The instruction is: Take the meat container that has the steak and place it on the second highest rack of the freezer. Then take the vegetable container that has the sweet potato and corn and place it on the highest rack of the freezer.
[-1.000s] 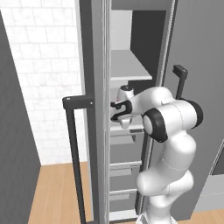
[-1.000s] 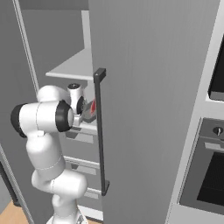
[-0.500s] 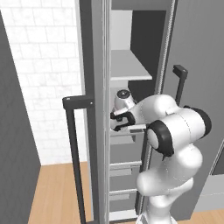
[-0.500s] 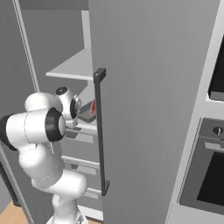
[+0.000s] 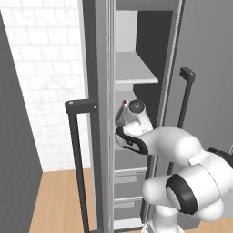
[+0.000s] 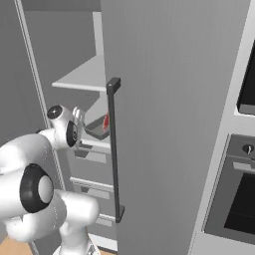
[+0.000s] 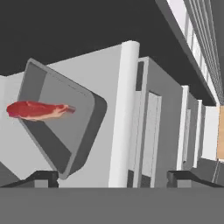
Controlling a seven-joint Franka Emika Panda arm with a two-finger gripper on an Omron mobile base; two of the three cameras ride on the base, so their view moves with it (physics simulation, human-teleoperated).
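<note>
Steak lies in its tray on a freezer shelf, at left of the hand view. Claw stands apart, empty, with the tray near its left tip. Best to grip the tray and draw it out before fetching the vegetable container.

The freezer stood open, its grey door swung out to the left with a long black handle. A pale shelf crossed the interior high up, with drawers lower down. The white arm reached in under that shelf, its wrist beside the door frame. White tiled wall and wooden floor lay to the left.
</note>
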